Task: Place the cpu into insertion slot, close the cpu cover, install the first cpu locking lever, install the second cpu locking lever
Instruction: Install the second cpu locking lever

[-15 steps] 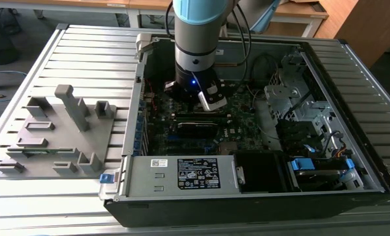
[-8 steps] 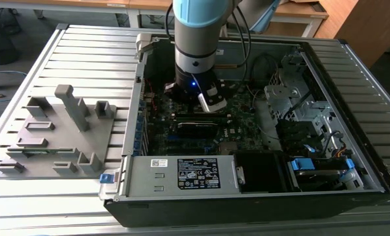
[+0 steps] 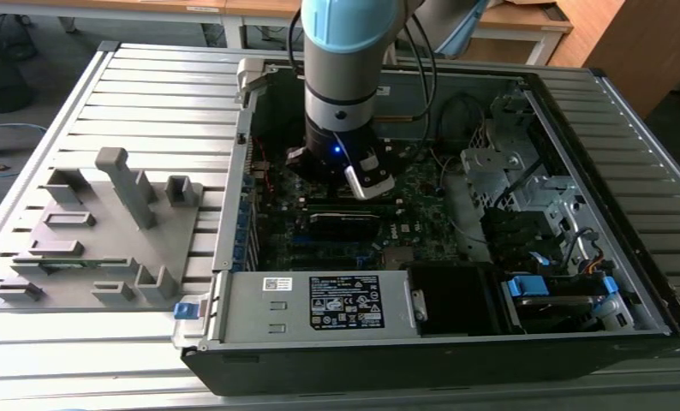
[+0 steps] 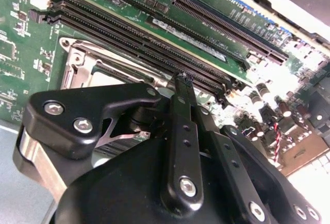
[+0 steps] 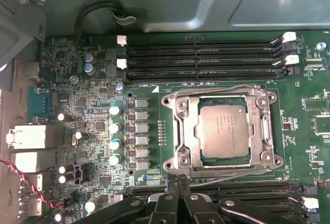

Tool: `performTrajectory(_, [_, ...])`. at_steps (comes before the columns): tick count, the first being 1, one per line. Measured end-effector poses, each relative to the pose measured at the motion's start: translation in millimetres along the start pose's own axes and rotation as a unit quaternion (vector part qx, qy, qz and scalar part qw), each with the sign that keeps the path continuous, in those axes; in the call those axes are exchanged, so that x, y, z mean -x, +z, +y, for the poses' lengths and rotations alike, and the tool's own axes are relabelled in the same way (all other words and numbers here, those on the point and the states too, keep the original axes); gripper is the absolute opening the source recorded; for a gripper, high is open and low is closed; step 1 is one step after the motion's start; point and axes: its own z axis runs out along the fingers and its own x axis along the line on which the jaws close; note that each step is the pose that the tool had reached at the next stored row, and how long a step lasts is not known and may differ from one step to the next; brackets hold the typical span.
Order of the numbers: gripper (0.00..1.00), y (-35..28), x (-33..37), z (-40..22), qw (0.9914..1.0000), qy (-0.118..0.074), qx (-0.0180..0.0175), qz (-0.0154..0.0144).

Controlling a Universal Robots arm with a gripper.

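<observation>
In the exterior view, a grey fixture tray [image 3: 100, 231] sits at the frame's left on the slatted table [image 3: 123, 94]. To its right lies the open computer case [image 3: 455, 257], and my arm [image 3: 346, 60] comes down from the upper middle of the frame into the case, over the green motherboard [image 3: 352, 227].

In the first wrist view, the long memory slots [image 5: 201, 59] run across the upper middle. Right of centre, the cpu [image 5: 225, 131] lies flat in the insertion slot [image 5: 192, 131], and the cpu cover [image 5: 183, 111] appears to be down around it, though I cannot be sure it is latched.

My gripper [image 5: 180, 181] sits at the bottom centre of that view, just beside the socket's near edge, fingers pressed together and holding nothing.
</observation>
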Motion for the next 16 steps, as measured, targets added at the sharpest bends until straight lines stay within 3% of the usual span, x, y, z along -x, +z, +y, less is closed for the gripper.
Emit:
performTrajectory(6, [0.11,0.7,0.0,-0.2,1.0,0.0,0.0001,0.0])
performTrajectory(10, [0.11,1.9,-0.2,-0.4,0.99999,0.0,0.0037,0.0001])
performTrajectory(16, [0.11,3.1,-0.3,-0.6,0.99999,0.0,0.0051,0.0003])
